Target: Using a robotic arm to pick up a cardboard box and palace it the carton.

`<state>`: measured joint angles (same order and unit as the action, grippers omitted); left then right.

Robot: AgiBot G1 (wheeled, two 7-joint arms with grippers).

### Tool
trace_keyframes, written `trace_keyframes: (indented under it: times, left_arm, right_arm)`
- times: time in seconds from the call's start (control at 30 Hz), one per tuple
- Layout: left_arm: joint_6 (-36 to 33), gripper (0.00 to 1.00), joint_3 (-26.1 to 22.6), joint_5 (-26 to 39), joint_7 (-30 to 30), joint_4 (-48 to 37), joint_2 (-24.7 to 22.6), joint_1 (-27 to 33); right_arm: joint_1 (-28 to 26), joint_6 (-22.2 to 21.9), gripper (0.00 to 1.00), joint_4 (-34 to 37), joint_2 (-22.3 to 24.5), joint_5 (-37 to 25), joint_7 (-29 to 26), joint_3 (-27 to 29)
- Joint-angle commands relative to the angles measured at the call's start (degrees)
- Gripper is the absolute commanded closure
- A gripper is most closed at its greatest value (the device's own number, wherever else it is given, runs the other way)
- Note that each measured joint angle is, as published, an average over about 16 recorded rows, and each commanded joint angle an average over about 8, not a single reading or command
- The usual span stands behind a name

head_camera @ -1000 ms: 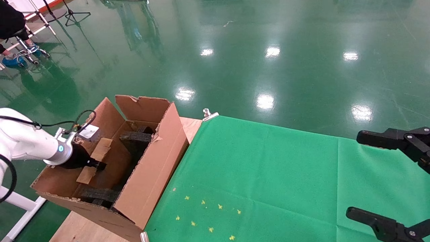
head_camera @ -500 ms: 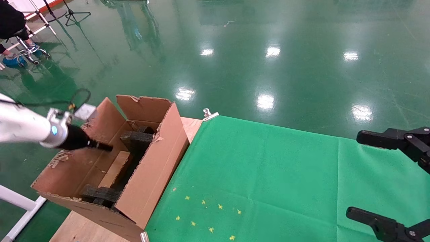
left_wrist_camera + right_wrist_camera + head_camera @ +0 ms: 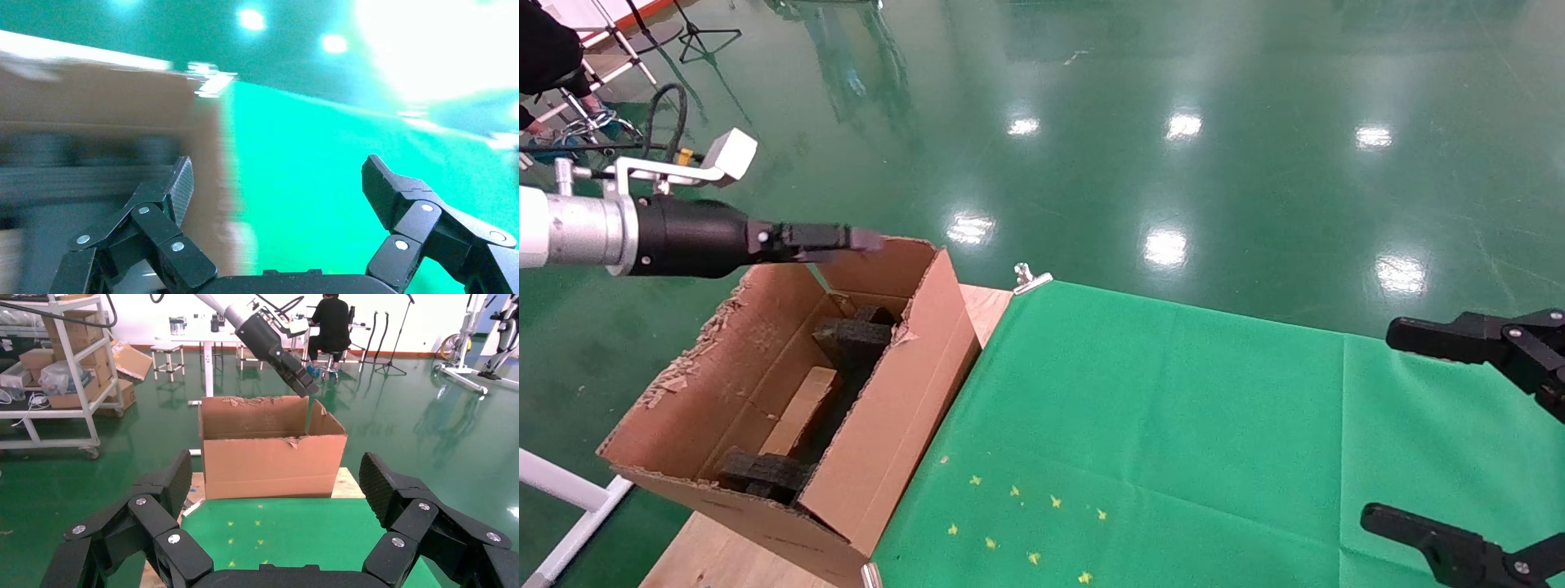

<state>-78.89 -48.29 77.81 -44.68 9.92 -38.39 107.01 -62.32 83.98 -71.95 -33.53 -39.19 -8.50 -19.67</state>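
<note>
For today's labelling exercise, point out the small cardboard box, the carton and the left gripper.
cardboard box (image 3: 801, 411), head view, its top face inside the carton.
carton (image 3: 891, 412), head view, its long side wall.
left gripper (image 3: 275, 184), left wrist view, midway between its open fingertips.

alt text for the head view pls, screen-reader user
The left gripper, empty, hangs above the far end of the carton, where the cardboard box lies inside among black foam blocks. The right gripper sits open over the green cloth.
</note>
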Motion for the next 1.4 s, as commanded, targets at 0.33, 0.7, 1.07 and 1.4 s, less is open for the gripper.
trace_keyframes:
  times: [0.33, 0.7, 1.07, 1.4]
  left_arm:
    - [-10.45, 0.00, 3.74, -7.28, -3.33, 1.02, 1.03, -1.50]
    - [-9.79, 0.00, 6.74, -10.27, 0.75, 7.70, 1.29, -6.25]
    - [-9.16, 0.00, 12.09, -15.65, 7.70, 19.42, 1.73, -14.46]
    - [-8.59, 0.00, 17.04, -20.62, 14.13, 30.27, 2.13, -22.06]
  right_arm:
    - [0.01, -0.01, 0.00, 0.02, 0.01, 0.02, 0.00, 0.00]
    - [0.01, -0.01, 0.00, 0.02, 0.01, 0.03, 0.01, 0.00]
    - [0.01, -0.01, 0.00, 0.02, 0.01, 0.03, 0.01, -0.01]
    - [0.00, -0.01, 0.00, 0.02, 0.01, 0.03, 0.01, -0.01]
